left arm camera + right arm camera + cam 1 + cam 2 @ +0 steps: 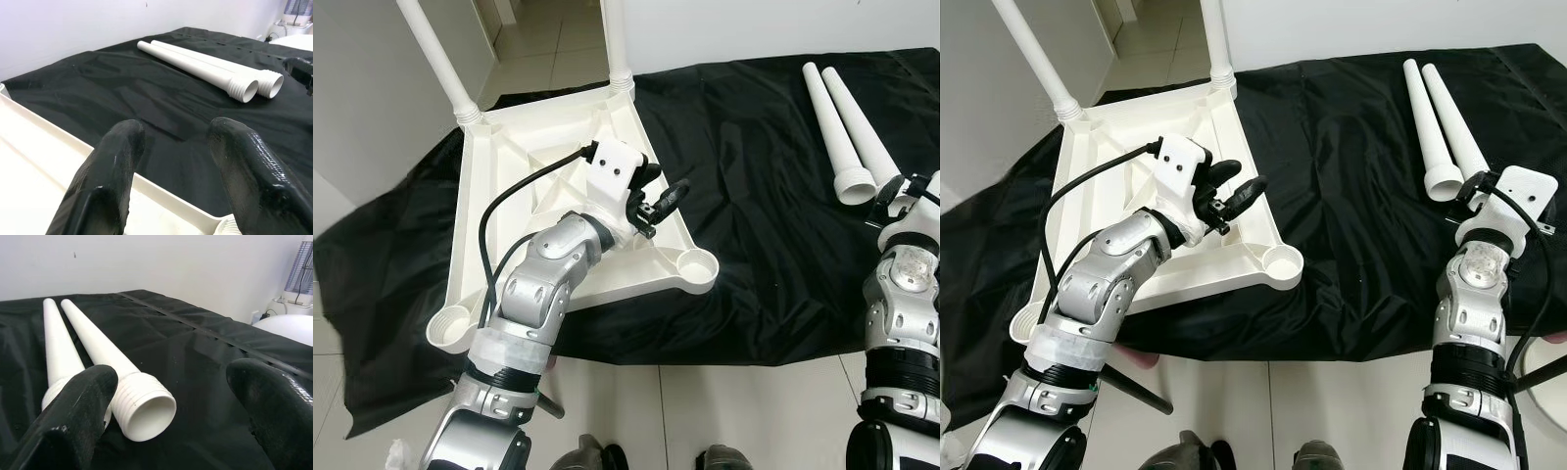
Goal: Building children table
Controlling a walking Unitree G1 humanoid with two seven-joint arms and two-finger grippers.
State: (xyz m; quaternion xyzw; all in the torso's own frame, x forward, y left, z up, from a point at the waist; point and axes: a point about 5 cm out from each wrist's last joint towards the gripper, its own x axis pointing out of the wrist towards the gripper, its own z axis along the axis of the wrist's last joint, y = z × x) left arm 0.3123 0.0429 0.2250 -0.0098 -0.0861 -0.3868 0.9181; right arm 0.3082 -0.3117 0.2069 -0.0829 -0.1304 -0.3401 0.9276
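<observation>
The white table top (558, 196) lies upside down on the black cloth (754, 196), so its sockets face up for the legs. The left pincer (658, 201) hovers wide open and empty over its edge. Just in front of the right pincer (171, 396), also wide open, lie two loose legs (105, 362) with threaded ends toward it. Two fitted legs (435, 54) are cut off above.
</observation>
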